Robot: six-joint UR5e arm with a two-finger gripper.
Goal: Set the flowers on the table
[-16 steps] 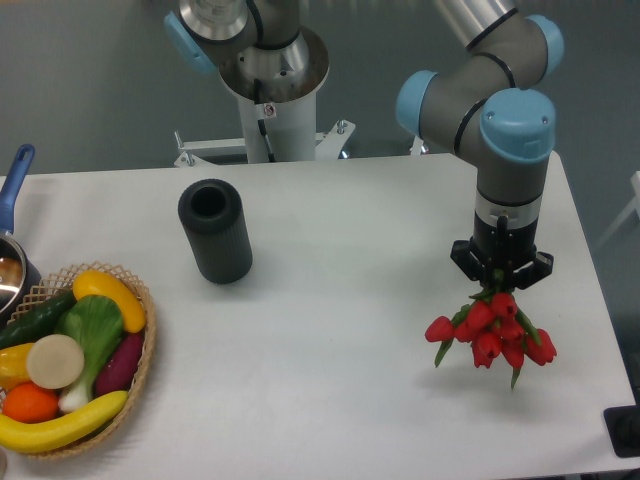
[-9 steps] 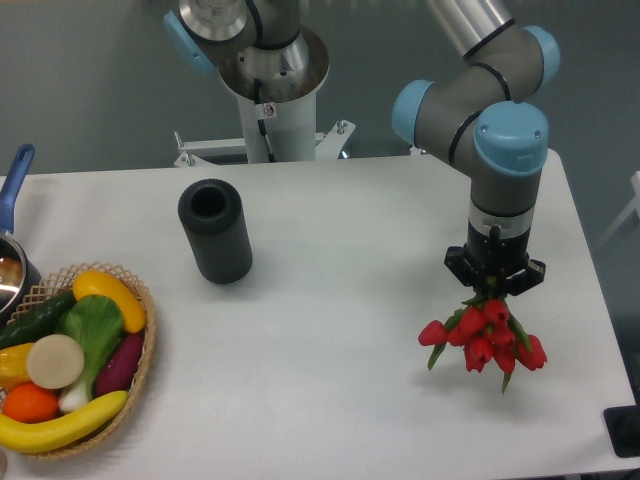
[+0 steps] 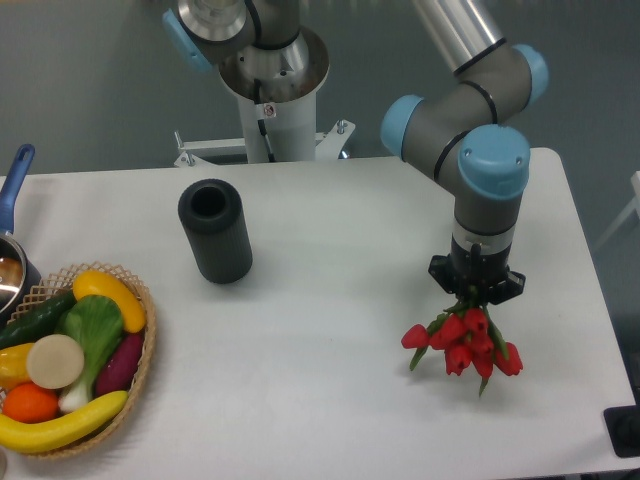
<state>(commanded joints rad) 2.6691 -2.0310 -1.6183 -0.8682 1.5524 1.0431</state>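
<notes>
A bunch of red tulips (image 3: 462, 343) with green leaves hangs blossoms-down at the right of the white table (image 3: 330, 330). My gripper (image 3: 474, 291) points straight down and is shut on the stems, which are hidden under it. The blossoms are at or just above the tabletop; I cannot tell whether they touch it. A dark grey cylindrical vase (image 3: 215, 231) stands upright and empty at the table's left middle, far from the gripper.
A wicker basket (image 3: 138, 385) of fruit and vegetables sits at the front left. A pot with a blue handle (image 3: 14, 190) is at the left edge. The arm's base (image 3: 270, 90) stands behind the table. A black object (image 3: 625, 430) is at the front right corner.
The gripper has moved left and toward the front with the tulips, which now hang lower and further left.
</notes>
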